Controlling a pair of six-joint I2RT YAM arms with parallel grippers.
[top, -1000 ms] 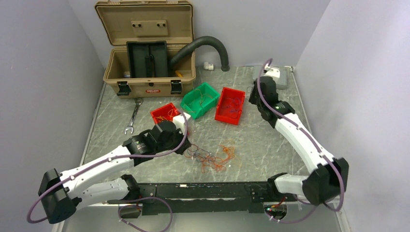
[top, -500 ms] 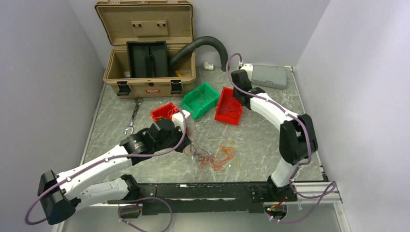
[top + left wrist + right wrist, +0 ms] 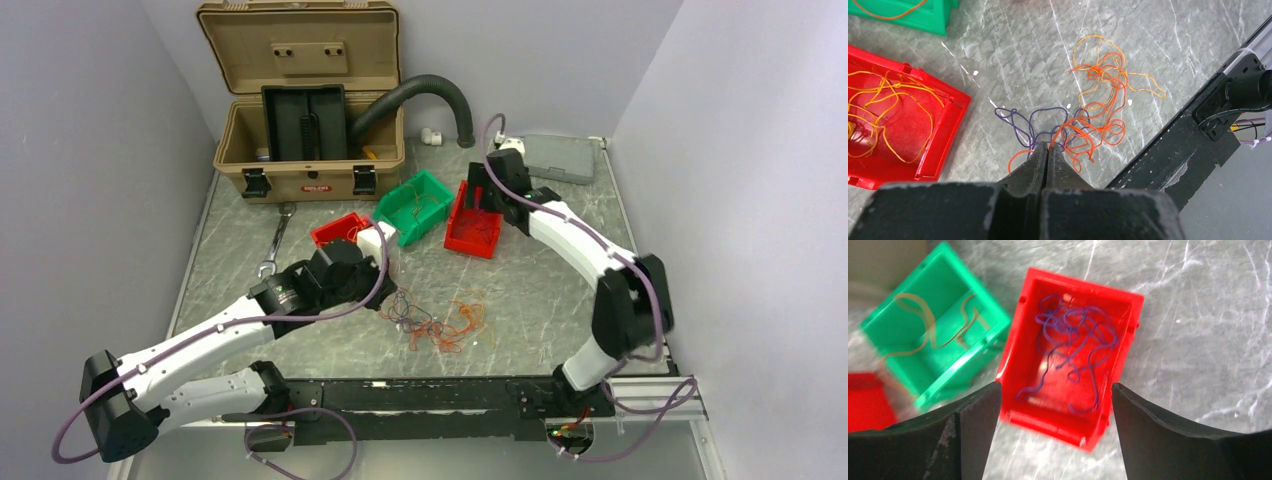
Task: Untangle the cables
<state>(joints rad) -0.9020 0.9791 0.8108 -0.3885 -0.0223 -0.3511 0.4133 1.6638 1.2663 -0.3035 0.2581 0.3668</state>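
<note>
1. Left arm (image 3: 200,345) lies low, reaching from the near left corner of the surface (image 3: 560,290) toward the middle, wrist tipped down.
2. Left end effector (image 3: 1047,150) is clenched, tips pressed together right at the edge of the cable tangle (image 3: 1098,100). An orange strand and a purple one run straight into the pinch, so it looks like it's gripping them.
3. The tangle itself (orange, red, dark purple) sits on the surface near the middle of the near edge.
4. Right arm (image 3: 580,240) arches up from the near right corner and stretches toward the far edge.
5. Right end effector (image 3: 1055,390) is spread wide and holds nothing, hovering over a red bin (image 3: 1083,282) with purple strands (image 3: 1073,340) in it.
6. Around: a green bin (image 3: 955,375) with orange strands just beside that red one, another red bin (image 3: 945,135) with yellow-orange strands by the left wrist, plus a wrench (image 3: 275,240) and an open tan case (image 3: 300,60) in the far left corner.
</note>
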